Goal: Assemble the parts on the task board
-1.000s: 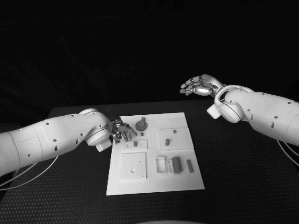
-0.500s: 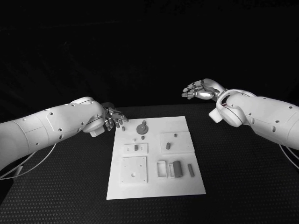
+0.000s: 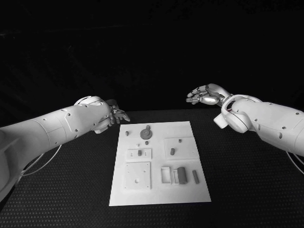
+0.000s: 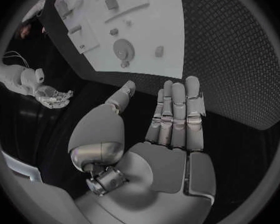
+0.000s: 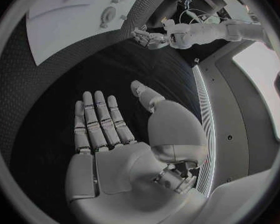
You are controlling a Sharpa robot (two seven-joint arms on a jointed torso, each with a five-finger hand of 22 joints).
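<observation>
Head view – task board (image 3: 159,190): white plate lying mid-bench (image 3: 261,190), with small parts (image 3: 180,173) sitting in its recesses and a round part (image 3: 146,133) near its far end.
Head view – left hand (image 3: 115,116): low beyond the board's far left corner, released, holding nothing.
Head view – right hand (image 3: 205,94): lifted past the bench's far edge, fingers loosely curved, holding nothing.
Left wrist view – left hand (image 4: 171,134): palm flat, fingers straight together; board (image 4: 152,40) beyond the fingertips.
Right wrist view – right hand (image 5: 115,134): palm spread, fingers extended; nothing held.

I count one task board (image 3: 186,190), two empty hands, left (image 3: 116,115) and right (image 3: 205,94), and roughly eight small parts (image 3: 147,131).
</observation>
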